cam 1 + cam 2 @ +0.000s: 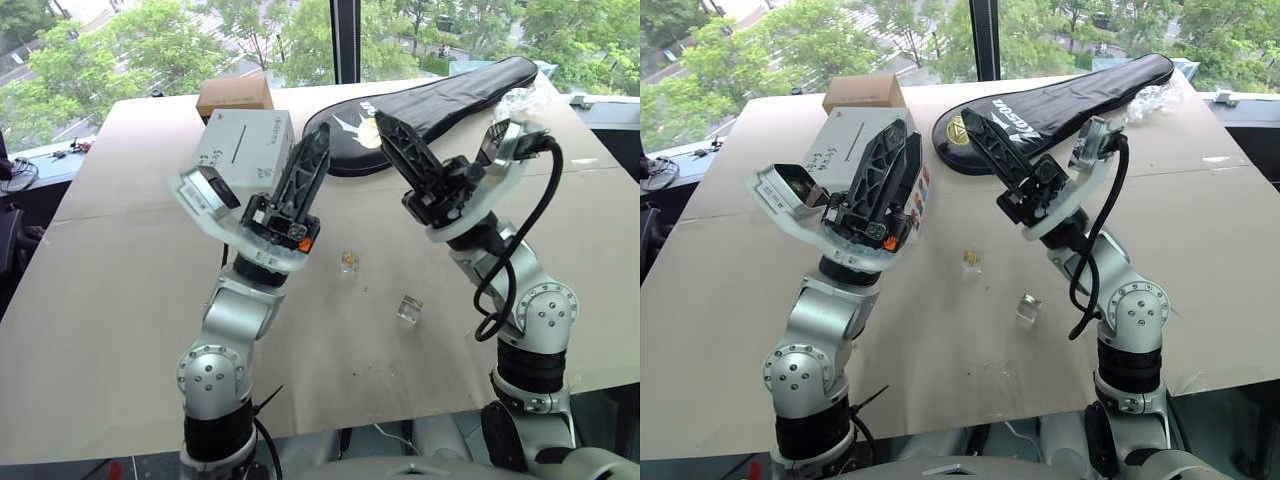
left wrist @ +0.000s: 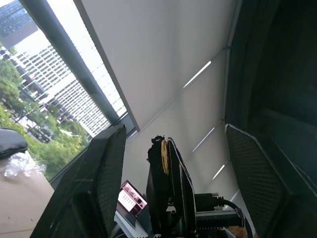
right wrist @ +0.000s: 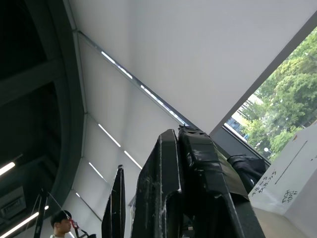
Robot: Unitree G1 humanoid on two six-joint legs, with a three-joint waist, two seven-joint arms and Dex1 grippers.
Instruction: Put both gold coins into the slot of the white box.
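Two small clear squarish pieces lie on the beige tabletop (image 1: 120, 300) between my arms. The white box (image 1: 245, 145) stands at the back left, its thin dark slot (image 1: 237, 157) on the upper face beside black handwriting. My left gripper (image 1: 904, 135) is raised above the table in front of the box, pointing up, open and holding nothing. My right gripper (image 1: 382, 120) is also lifted and tilted up toward the left, shut on a gold coin. Both hang well above the clear pieces. In the right wrist view the box (image 3: 292, 183) is beside the shut fingers (image 3: 183, 188).
A small brown cardboard box (image 1: 234, 95) sits behind the white box. A long black racket bag (image 1: 450, 95) lies across the back right of the table. Windows with trees are beyond the far edge. A person (image 3: 62, 223) is visible in the right wrist view.
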